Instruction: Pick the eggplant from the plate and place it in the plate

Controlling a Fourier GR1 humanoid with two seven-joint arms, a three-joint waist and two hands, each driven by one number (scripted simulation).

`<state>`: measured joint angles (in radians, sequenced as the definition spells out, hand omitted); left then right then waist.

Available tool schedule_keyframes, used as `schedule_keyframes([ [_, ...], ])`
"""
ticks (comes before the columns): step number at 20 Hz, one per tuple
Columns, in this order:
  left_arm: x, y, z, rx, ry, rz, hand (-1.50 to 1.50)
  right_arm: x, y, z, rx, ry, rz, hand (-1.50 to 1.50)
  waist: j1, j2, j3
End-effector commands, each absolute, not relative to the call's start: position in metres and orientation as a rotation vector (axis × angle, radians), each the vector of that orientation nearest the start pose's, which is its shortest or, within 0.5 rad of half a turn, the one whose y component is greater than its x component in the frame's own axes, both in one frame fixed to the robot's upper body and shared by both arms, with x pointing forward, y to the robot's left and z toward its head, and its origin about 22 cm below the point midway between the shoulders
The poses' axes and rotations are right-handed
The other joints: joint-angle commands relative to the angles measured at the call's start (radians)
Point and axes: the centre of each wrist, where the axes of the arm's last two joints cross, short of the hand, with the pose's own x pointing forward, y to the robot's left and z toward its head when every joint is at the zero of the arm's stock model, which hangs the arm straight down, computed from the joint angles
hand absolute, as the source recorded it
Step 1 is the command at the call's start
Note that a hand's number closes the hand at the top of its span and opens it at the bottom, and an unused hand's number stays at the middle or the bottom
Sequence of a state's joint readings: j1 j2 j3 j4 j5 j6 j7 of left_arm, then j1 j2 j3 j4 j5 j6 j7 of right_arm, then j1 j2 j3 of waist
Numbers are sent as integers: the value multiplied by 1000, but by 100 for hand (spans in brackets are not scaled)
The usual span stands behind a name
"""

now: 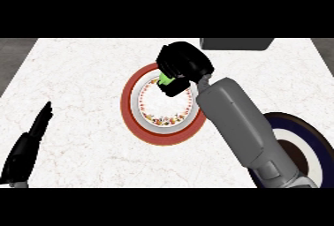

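Left hand point(27, 145): it rests at the lower left edge of the head view, on or just over the counter point(78, 70), fingers straight and together, holding nothing. It is well apart from both plates.

Red-rimmed plate point(134, 119): it sits at the centre of the counter, with a white inner well and a speckled band along the lower inside.

Right hand point(183, 66): it is over the upper part of the red-rimmed plate, fingers curled downward. A small green patch shows between the fingers; this is judged to be the stem cap of the eggplant point(164, 80). The rest of the eggplant is hidden by the hand, so whether it is lifted or touching the plate cannot be told. The fingers appear closed round it.

Dark blue plate point(313, 141): it lies at the lower right, partly covered by the right forearm. The red-rimmed plate is judged to be the destination.

Handling notes (judgement):
- An eggplant is light and fairly stiff, with a smooth, glossy skin that tends to slip.
- Take hold across the body, thumb opposite the fingers, not on the green cap alone.
- It is not fragile; the plates are. Set it down low over the red-rimmed plate.
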<state>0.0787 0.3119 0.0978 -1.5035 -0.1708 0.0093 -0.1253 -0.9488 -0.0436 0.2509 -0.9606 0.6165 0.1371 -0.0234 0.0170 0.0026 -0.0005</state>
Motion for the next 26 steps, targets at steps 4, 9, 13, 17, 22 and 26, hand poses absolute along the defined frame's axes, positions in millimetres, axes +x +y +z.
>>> schedule_keyframes([
  [4, 227, 322, 6, 460, -1535, -321, 0, 395, -59, 83, -185, -1627, 1092, 150, 18, 4, 1],
  [9, 223, 333, 6, 430, -1531, -337, 0, 397, -37, 78, -296, -1549, 1069, -150, 32, 4, 1],
  [13, 233, 330, -2, 453, -1535, -335, 0, 403, -37, 78, -239, -1641, 985, -150, 34, 7, 0],
  [17, 224, 330, -2, 462, -1535, -314, 0, 399, -52, 71, -142, -1715, 734, -150, 20, 3, 1],
  [22, 218, 336, -5, 440, -1523, -297, 0, 425, -81, 94, -191, -1736, 498, -150, 1, 2, 1],
  [26, 224, 340, 6, 458, -1525, -296, 0, 435, -131, 85, -87, -1724, 338, -150, -3, 4, 1],
])
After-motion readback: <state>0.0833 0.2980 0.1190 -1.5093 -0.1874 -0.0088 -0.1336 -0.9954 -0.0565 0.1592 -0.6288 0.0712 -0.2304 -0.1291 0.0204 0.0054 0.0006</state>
